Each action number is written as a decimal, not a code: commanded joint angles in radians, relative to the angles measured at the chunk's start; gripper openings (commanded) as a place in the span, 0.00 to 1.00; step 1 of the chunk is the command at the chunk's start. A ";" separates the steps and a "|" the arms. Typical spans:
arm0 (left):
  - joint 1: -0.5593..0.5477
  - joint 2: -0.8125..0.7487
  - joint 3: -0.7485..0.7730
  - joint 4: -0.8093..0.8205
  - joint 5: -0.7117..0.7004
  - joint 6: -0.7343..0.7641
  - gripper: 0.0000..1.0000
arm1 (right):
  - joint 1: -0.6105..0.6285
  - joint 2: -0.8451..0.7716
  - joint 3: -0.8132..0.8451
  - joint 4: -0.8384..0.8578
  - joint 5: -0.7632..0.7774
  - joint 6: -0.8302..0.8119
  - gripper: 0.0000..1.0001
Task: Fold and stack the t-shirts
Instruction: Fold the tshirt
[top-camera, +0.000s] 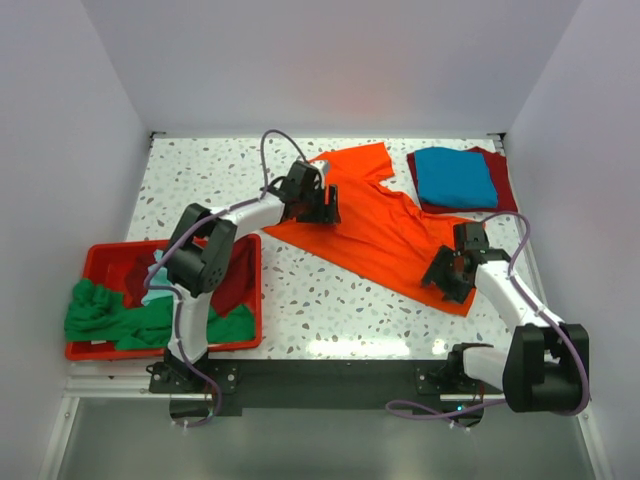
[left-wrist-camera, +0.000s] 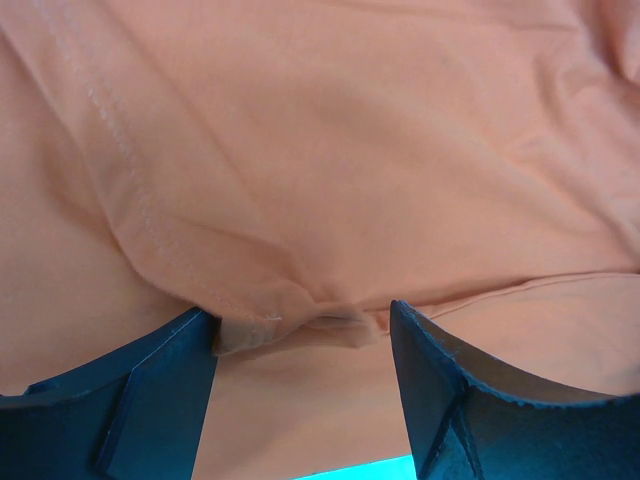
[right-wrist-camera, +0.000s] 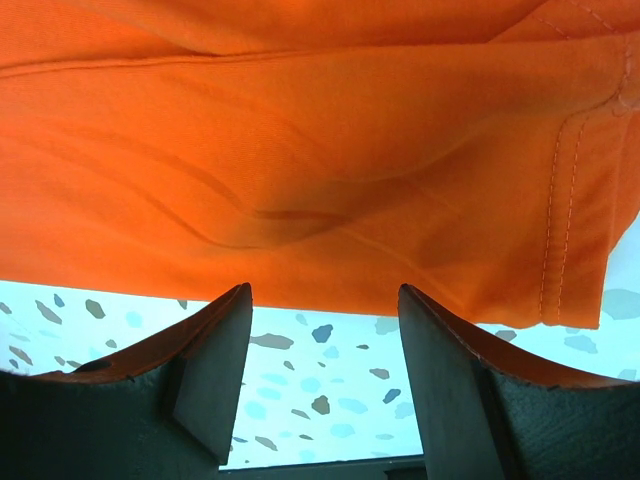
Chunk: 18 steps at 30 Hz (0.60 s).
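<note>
Orange t-shirt (top-camera: 380, 225) diagonal, far-left to near-right, apparently spread flat.

Orange t-shirt (left-wrist-camera: 330, 150) cut off by top and side edges in left wrist view. Dark red t-shirt (top-camera: 506, 185) mostly covered by blue t-shirt (top-camera: 455, 177). Light teal t-shirt (top-camera: 157, 290) largely hidden behind left arm (top-camera: 205, 255). Left gripper (left-wrist-camera: 300, 335), right gripper (right-wrist-camera: 325, 300) cropped at bottom edge of wrist views.
</note>
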<state>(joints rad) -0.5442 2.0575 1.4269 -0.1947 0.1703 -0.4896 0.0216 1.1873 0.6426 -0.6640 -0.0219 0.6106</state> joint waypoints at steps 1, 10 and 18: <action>-0.014 0.019 0.061 0.060 0.029 -0.026 0.72 | 0.003 -0.031 -0.012 -0.006 -0.009 -0.009 0.64; -0.046 0.079 0.130 0.101 0.046 -0.018 0.72 | 0.005 -0.031 -0.034 -0.008 -0.009 -0.015 0.64; -0.080 0.127 0.181 0.144 0.081 0.000 0.72 | 0.003 -0.020 -0.047 0.001 -0.012 -0.020 0.64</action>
<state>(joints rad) -0.6125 2.1765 1.5570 -0.1120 0.2234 -0.5045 0.0216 1.1767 0.6052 -0.6655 -0.0223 0.6022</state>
